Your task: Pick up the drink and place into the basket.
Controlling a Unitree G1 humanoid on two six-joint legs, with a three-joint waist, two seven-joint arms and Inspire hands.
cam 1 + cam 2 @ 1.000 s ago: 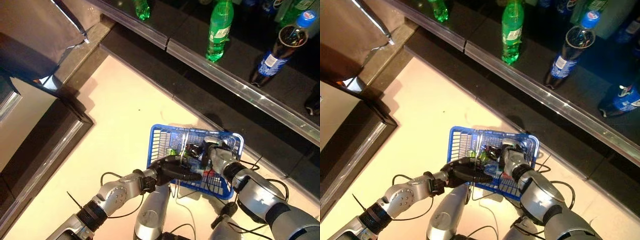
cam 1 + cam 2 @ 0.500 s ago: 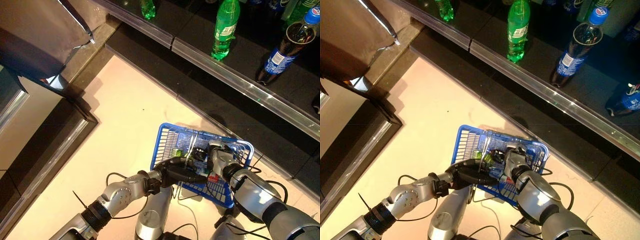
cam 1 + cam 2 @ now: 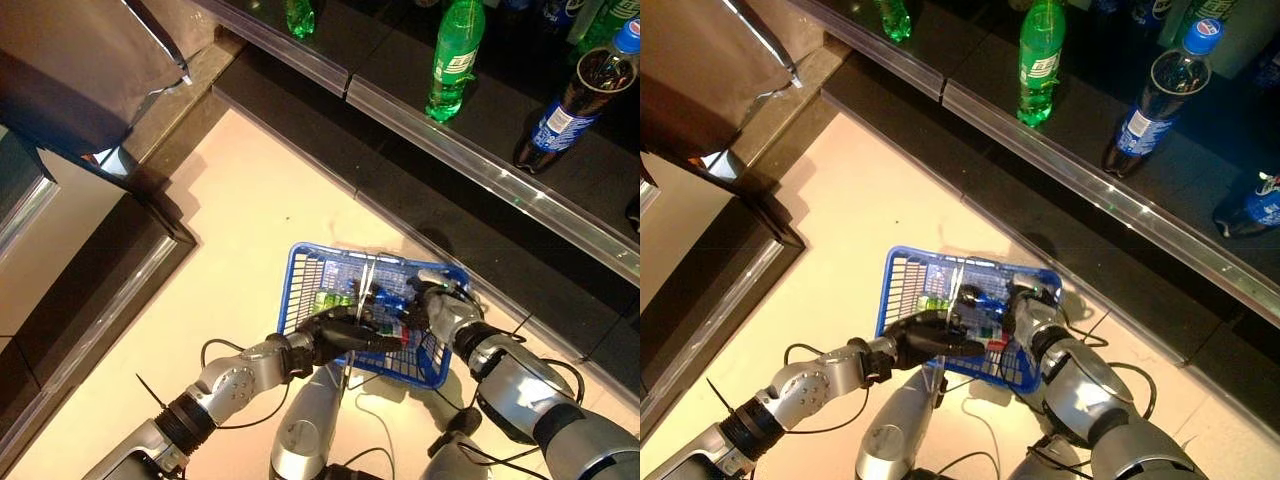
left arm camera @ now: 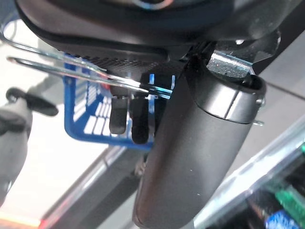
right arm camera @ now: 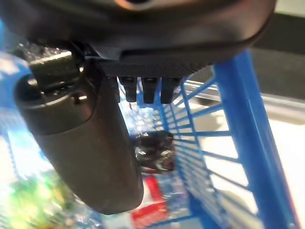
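Observation:
The blue basket (image 3: 296,290) hangs in front of me above the pale floor. My left hand (image 3: 335,335) is shut on its thin wire handles (image 3: 366,284); they also show in the left wrist view (image 4: 71,64). Drinks lie in the basket: a dark bottle with a blue label (image 3: 388,300) and a green one (image 3: 328,298). My right hand (image 3: 445,310) is at the basket's right rim, fingers relaxed and holding nothing. In the right wrist view a dark drink (image 5: 152,152) lies beyond the fingers, inside the basket wall (image 5: 243,119).
A low dark shelf with a metal front edge (image 3: 450,140) runs across the back. On it stand a green bottle (image 3: 447,60), a dark cola bottle (image 3: 570,100) and another green bottle (image 3: 297,15). A dark cabinet (image 3: 90,80) stands at the left.
The basket has moved left with my left hand. My right hand, which was inside the basket, now sits at its right rim.

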